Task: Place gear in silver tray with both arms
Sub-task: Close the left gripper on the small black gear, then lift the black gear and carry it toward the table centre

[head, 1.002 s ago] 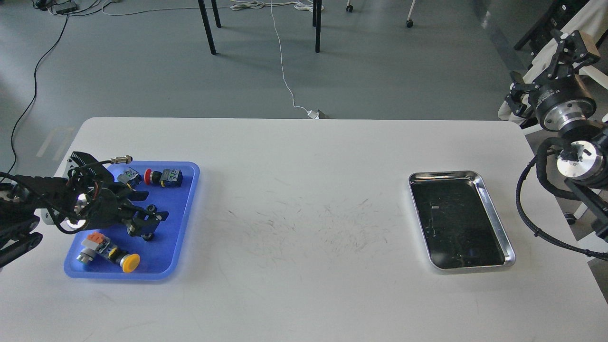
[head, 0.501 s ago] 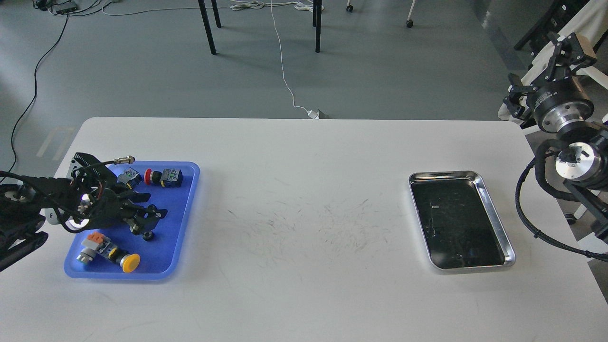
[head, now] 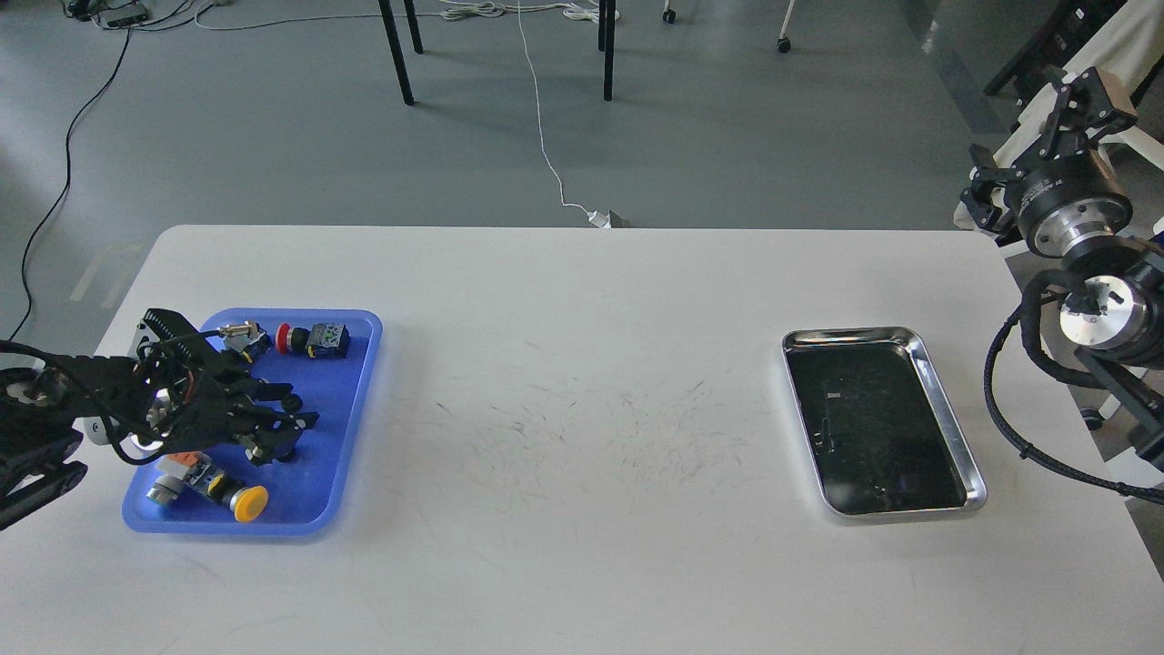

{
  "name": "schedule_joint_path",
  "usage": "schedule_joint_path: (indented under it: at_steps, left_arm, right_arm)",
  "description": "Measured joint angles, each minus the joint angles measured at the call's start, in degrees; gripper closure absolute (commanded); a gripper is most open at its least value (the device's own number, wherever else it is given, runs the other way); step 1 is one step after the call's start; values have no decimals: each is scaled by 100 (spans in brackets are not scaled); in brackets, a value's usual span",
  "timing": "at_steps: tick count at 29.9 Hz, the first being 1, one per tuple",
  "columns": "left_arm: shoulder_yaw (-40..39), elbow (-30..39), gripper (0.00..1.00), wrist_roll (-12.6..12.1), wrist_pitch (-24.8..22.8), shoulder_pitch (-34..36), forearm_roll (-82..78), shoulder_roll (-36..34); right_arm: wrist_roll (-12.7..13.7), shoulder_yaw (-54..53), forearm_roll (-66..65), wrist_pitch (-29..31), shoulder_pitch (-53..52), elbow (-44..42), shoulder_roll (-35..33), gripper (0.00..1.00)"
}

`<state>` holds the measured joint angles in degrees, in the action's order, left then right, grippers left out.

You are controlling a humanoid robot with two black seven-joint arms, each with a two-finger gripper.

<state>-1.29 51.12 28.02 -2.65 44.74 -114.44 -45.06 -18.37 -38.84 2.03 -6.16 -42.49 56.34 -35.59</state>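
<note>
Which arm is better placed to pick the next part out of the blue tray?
Left. The left gripper is already over the blue tray; the right gripper is raised beyond the table's far right corner.

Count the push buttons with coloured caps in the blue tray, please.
2: a red-capped button at the blue tray's far edge and a yellow-capped button near its front; the left pincer may hide more.
</note>
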Motion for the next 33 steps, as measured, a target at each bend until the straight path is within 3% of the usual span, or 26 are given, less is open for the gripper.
schedule_joint_path:
  at_steps: [4, 8, 13, 15, 19, 21, 33]
  left_arm:
    - [0, -6, 54, 0, 0, 26, 8, 2]
    - [-1, -8, 67, -1, 1, 31, 8, 5]
    - [-3, 2, 69, -1, 6, 0, -19, 15]
    - [-4, 2, 76, -1, 6, -7, -21, 14]
    - [-5, 6, 80, -1, 6, -10, -30, 21]
    - [-5, 12, 88, -2, 5, -10, -35, 21]
    - [2, 107, 92, 2, -59, 84, -69, -43]
  right_arm:
    - [0, 0, -1, 0, 12, 0, 7, 1]
    - [-5, 0, -38, 0, 13, 0, 10, 1]
    - [-5, 0, -52, 0, 13, -5, 25, 1]
    - [-5, 0, -53, 0, 13, -9, 25, 1]
    - [-4, 0, -96, 0, 19, -9, 34, 1]
    - [-2, 0, -116, 0, 21, -9, 35, 1]
    - [-1, 0, -149, 0, 67, -26, 42, 1]
